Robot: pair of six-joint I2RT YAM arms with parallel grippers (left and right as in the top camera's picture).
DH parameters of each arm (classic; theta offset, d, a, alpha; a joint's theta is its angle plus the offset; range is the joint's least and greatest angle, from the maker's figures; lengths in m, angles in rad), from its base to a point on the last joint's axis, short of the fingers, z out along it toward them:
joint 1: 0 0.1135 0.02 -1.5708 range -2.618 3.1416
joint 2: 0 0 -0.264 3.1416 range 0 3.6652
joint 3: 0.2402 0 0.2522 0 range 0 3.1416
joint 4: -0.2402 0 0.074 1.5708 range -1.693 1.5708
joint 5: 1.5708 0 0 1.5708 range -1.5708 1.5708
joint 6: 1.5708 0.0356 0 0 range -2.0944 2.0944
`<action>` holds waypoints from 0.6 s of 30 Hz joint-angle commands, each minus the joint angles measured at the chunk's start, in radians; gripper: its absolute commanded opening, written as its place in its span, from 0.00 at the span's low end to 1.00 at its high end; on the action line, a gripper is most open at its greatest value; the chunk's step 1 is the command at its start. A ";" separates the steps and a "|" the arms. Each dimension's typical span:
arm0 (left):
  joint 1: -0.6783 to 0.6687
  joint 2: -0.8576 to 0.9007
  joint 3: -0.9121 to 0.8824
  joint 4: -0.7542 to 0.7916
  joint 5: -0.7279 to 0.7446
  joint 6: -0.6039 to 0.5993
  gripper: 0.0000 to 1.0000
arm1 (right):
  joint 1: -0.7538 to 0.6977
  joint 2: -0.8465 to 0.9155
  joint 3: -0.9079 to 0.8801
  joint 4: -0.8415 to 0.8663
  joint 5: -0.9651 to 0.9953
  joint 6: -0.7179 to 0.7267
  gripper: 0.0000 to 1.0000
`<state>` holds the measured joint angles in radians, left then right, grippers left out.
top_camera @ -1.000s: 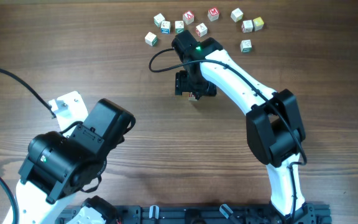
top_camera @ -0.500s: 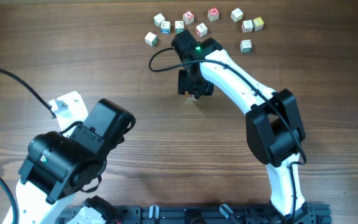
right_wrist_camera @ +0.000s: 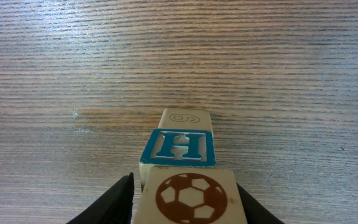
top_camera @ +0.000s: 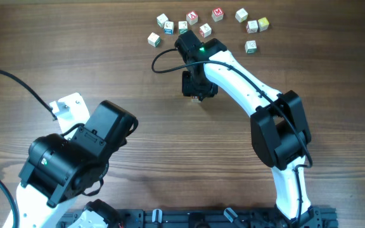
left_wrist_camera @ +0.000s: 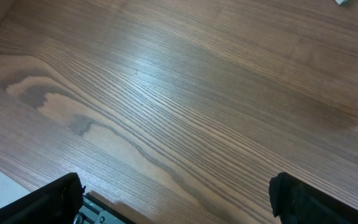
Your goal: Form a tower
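Left gripper [left_wrist_camera: 176, 193] hangs over the table [left_wrist_camera: 185, 93], fingers wide apart. Past it, at twelve o'clock from mid-table, the right gripper [right_wrist_camera: 188, 206] presses its fingers on both sides of the football cube [right_wrist_camera: 190, 194]. That cube tops the tower [right_wrist_camera: 185, 117], with an H cube [right_wrist_camera: 178, 147] under it. Loose cubes [top_camera: 204, 30] lie farther off at twelve o'clock.

We're getting bright, even light from above on the table [top_camera: 75, 38], with only soft shadows hugging the right arm [top_camera: 246, 82]. In the left wrist view a pale sheen washes the grain near the top, and the left fingers [left_wrist_camera: 48, 199] blur dark in the corners. In the right wrist view the tower [right_wrist_camera: 178, 147] is crisp, while the right fingers [right_wrist_camera: 114, 202] smear black.
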<state>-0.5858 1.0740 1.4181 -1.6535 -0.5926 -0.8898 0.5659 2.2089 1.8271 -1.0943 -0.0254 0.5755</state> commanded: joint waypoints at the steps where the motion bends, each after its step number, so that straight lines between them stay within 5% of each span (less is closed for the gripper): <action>1: 0.006 -0.001 -0.001 0.000 0.001 -0.016 1.00 | -0.003 0.026 -0.003 -0.003 -0.009 0.001 0.44; 18: 0.006 -0.001 -0.001 0.000 0.001 -0.016 1.00 | -0.003 0.026 -0.003 -0.006 -0.008 0.000 0.36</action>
<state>-0.5858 1.0740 1.4181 -1.6535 -0.5926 -0.8898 0.5659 2.2089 1.8271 -1.0954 -0.0254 0.5751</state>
